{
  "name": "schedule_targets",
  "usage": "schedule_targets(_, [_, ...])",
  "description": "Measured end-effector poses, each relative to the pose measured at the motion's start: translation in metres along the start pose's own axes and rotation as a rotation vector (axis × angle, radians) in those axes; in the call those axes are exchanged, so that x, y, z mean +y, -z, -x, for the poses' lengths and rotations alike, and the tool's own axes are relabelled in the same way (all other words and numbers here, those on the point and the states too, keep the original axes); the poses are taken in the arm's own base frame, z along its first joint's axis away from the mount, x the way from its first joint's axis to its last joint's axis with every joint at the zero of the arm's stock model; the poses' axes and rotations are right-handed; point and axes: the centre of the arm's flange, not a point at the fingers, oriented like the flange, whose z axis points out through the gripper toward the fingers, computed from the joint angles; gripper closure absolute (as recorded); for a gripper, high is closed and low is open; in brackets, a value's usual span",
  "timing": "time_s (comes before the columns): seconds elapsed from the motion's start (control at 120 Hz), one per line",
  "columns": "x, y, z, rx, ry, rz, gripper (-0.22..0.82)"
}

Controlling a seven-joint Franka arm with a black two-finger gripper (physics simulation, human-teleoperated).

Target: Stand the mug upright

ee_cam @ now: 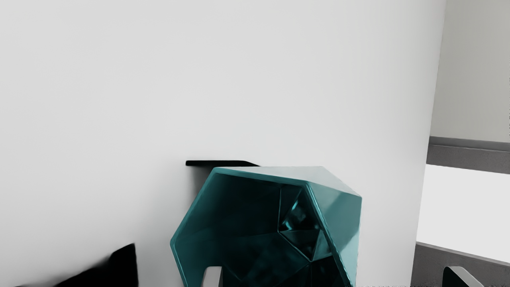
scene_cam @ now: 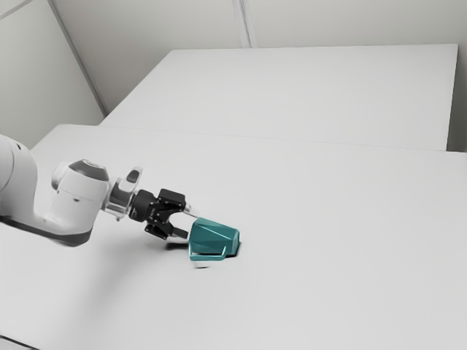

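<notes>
Where the arm (scene_cam: pixel 82 193) reaches in from the exterior view's left, its black gripper (scene_cam: pixel 187 222) hangs low over the pale bench (scene_cam: pixel 328 284), pointed toward the exterior view's right and tilted down. The teal mug (scene_cam: pixel 213 237) lies on its side on that bench, just beyond the gripper, so it is tipped over and not upright. Its mouth faces the gripper, while its base (scene_cam: pixel 235 243) points to the exterior view's right. The handle (scene_cam: pixel 207 257) runs along the near side of the mug, low down by the bench. The sides of the mug are cut in flat, angular faces, and a dark shadow lies close along its base.

The jaws stand spread, with a wide space between them and nothing pinched. In the wrist view, one jaw's tip overlaps the open mouth of the mug, and the other stands out past the mug's outer wall, apart from it. Whether the first tip is inside the mouth or just in front of it, I cannot tell, nor whether it touches the mug. The wrist view looks into the hollow, where the inner faces (ee_cam: pixel 247 215) are dark teal with a few bright glints toward the bottom.

At the far side of the scene, past the bench, lies another broad white surface (scene_cam: pixel 306 95), with a pale wall (scene_cam: pixel 350 18) behind it.
</notes>
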Motion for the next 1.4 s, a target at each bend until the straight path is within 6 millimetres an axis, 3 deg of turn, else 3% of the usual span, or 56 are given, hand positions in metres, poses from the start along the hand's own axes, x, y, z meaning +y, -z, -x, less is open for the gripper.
schedule_targets(0.433, [0.012,-0.024,0.003,-0.001,-0.063,0.029,0.04])
schedule_targets(0.5, [0.015,-0.028,0.004,-0.001,-0.071,0.032,0.12])
schedule_targets(0.642, [0.017,-0.027,0.003,0.010,-0.074,0.033,0.44])
schedule_targets(0.75, [0.019,-0.025,0.002,0.015,-0.074,0.033,0.60])
schedule_targets(1.0, [0.034,-0.018,0.001,0.031,-0.084,0.052,0.73])
schedule_targets(1.092, [0.056,-0.008,-0.003,0.046,-0.120,0.061,0.74])
schedule_targets(1.167, [0.087,0.005,-0.024,0.047,-0.209,0.029,0.74])
schedule_targets(1.283, [0.151,0.031,-0.087,-0.024,-0.441,-0.150,0.74])
schedule_targets(1.4, [0.175,0.032,-0.129,-0.153,-0.577,-0.404,0.75])
